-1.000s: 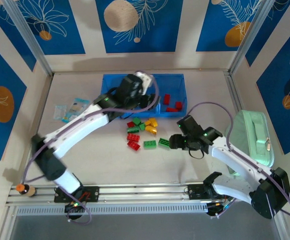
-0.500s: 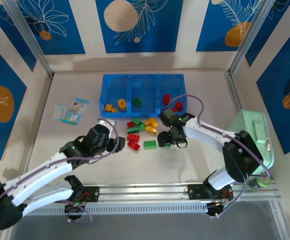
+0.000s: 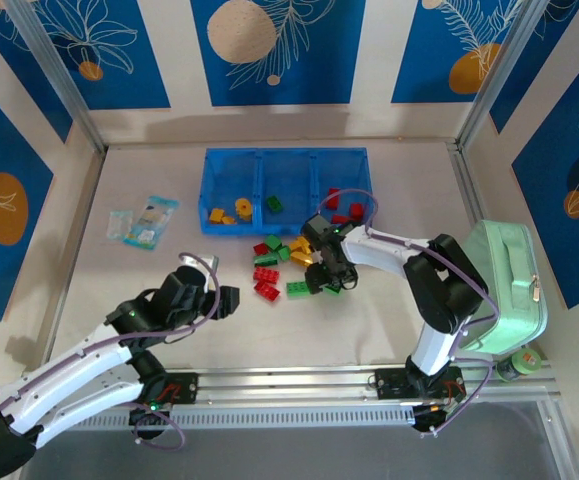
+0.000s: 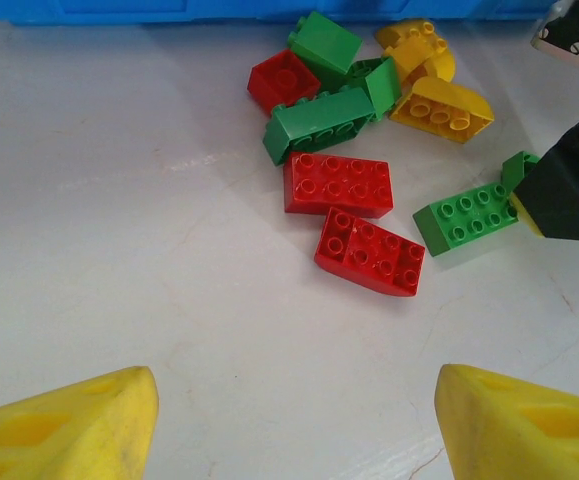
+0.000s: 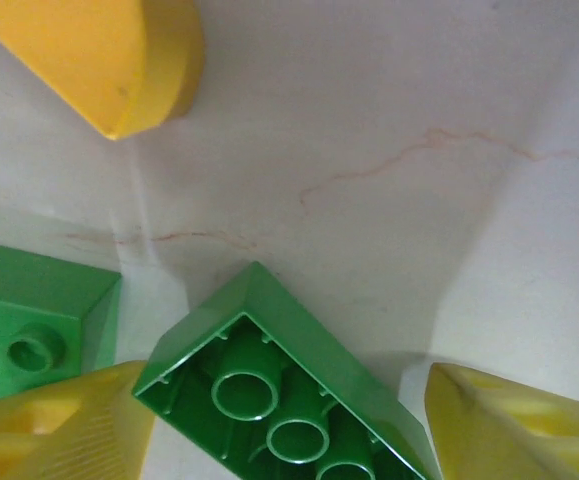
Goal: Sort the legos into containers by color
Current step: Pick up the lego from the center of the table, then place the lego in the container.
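Right gripper (image 5: 284, 400) low over table (image 5: 369, 120), fingers (image 5: 59, 425) straddling green lego (image 5: 259, 330)

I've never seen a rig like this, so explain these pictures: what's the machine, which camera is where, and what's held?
Two robot arms are bolted to a table. One picture looks down from above; the other two come from a camera on each wrist. Loose red, green and yellow legos lie before a blue tray with three compartments, some bricks already inside. A packet and a mint-green case sit aside. The left arm's yellow fingers are open and empty. The right arm's fingers straddle a green lego showing its hollow underside; whether they grip it is unclear.
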